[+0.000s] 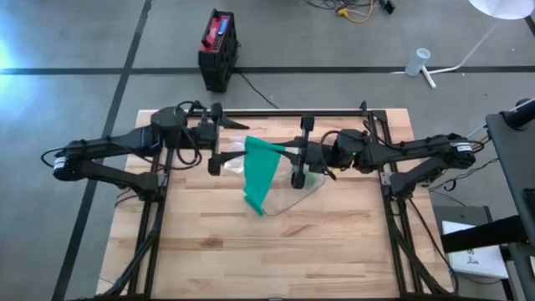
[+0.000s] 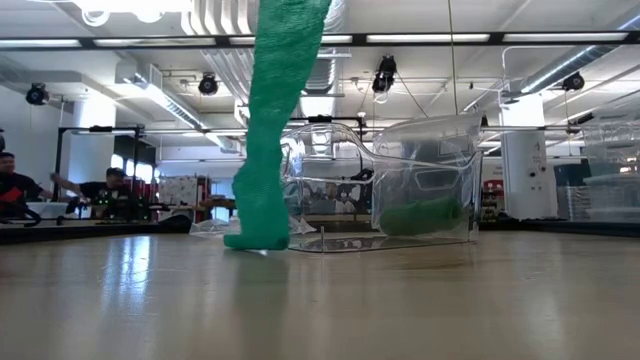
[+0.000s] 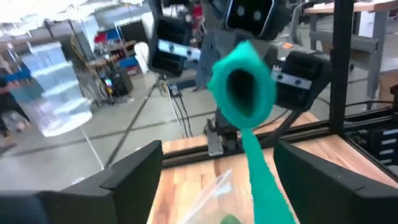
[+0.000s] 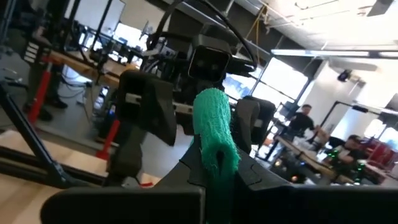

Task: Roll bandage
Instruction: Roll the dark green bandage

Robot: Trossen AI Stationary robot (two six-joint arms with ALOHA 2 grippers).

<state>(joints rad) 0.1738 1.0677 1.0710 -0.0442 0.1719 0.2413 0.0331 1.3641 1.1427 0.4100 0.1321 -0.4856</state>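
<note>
Green bandage [image 2: 265, 215] fills your low view closest in: a crinkled, gauzy strip dropping from above, its loose end bunched on the table [image 1: 334, 251] just beside a clear plastic container [image 2: 400, 190]. Inside that container you can see a second green roll [image 2: 420, 216] lying on its side. From overhead, the bandage shows as a wide teal band, running from between the two arms down to the wood at mid-table. Your right pincer [image 4: 214, 177] is pressed together on the upper end, where the fabric is wound into a short, fuzzy roll; in the left wrist view that roll faces you end-on, a thick ring with a dark hollow middle and the tail trailing off below it. Your left pincer [image 1: 216, 147] stands spread wide, just beside the bandage's upper end, its fingers [image 3: 134, 174] apart on either side and not touching the cloth. People sit at benches far behind the table.
</note>
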